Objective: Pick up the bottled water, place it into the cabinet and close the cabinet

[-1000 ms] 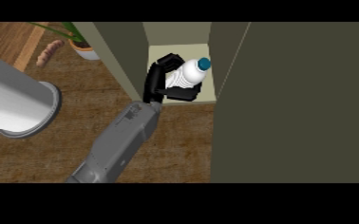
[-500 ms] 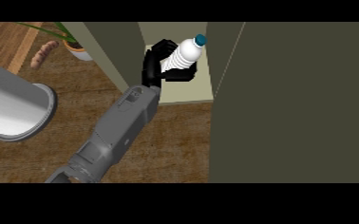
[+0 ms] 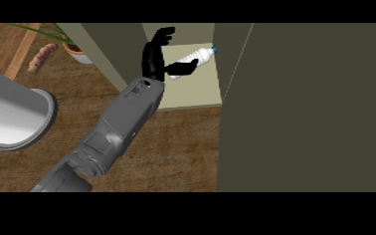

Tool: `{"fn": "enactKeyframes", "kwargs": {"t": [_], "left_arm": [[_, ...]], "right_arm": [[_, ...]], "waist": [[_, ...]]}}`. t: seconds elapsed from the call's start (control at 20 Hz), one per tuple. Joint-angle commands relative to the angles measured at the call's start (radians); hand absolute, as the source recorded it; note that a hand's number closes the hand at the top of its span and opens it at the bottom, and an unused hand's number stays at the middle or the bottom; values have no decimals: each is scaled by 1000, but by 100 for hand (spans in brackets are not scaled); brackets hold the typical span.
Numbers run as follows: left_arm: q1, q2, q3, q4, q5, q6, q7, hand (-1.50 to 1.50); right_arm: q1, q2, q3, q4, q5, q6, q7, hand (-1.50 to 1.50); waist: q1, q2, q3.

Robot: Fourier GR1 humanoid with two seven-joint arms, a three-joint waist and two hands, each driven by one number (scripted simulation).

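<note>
The bottled water (image 3: pixel 197 57), white with a blue cap, leans tilted inside the open cabinet (image 3: pixel 192 93), cap toward the upper right. My left hand (image 3: pixel 152 62) is at the cabinet's mouth, just left of the bottle. Its fingers point up and to the right and it is open; only the thumb still reaches to the bottle's lower end. The cabinet door (image 3: pixel 308 109) stands open as a large dark green panel on the right. My right hand is out of view.
A big grey round vessel (image 3: pixel 18 124) sits on the wooden counter (image 3: pixel 169 149) at the left edge. Behind it are a potted plant (image 3: pixel 77 55) and a bread loaf (image 3: pixel 43 57). The cabinet's left wall (image 3: pixel 110 50) is beside my wrist.
The hand carried the bottle deeper into the cabinet, then uncurled its fingers from it. The bottle now leans inside on its own.
</note>
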Motion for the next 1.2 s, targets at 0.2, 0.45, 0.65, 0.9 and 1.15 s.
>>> {"fn": "enactKeyframes", "kwargs": {"t": [0.2,0.45,0.65,0.9,1.15], "left_arm": [[-45,15,41,37,1,-24,-93,-150],[-34,7,180,-131,122,-139,-275,150],[-4,-5,204,-137,150,-330,-329,150],[-2,-11,149,-164,194,-335,-315,150],[77,-11,44,-290,263,-385,-265,150]], "right_arm": [[1,-5,1,-94,-85,27,32,-150],[-2,11,15,-50,-50,28,11,-150],[47,-7,21,-102,-39,44,21,-150],[70,-42,-11,-167,-78,69,60,-150],[13,19,65,-142,-1,22,95,-150]], "waist": [[2,9,-2],[17,5,-4],[10,-1,-4],[11,-13,-2],[35,-23,-2]]}}
